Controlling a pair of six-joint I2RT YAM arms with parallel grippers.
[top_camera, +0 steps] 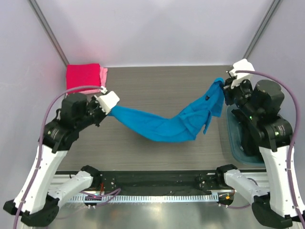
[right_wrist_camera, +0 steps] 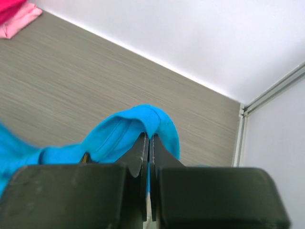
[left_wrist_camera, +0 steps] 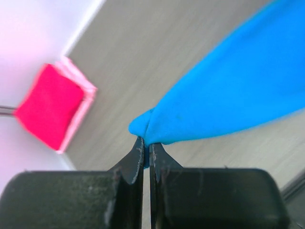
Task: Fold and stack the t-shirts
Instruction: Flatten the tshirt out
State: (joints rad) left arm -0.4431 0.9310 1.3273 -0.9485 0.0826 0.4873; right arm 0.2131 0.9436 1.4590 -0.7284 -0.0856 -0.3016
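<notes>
The blue t-shirt [top_camera: 162,125] sags low over the tabletop [top_camera: 157,90], held up by its ends. The left fingers [left_wrist_camera: 136,160] pinch one end, the right fingers [right_wrist_camera: 142,153] the other. Draw both ends apart evenly, then lower it flat and unwrinkled, clear of the folded red t-shirt [top_camera: 82,75].

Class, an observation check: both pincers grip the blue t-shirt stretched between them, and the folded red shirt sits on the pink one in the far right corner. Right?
Wrong corner: the top external view shows the red shirt on the pink one at the far left. The left pincer and right pincer do both grip the blue t-shirt.
</notes>
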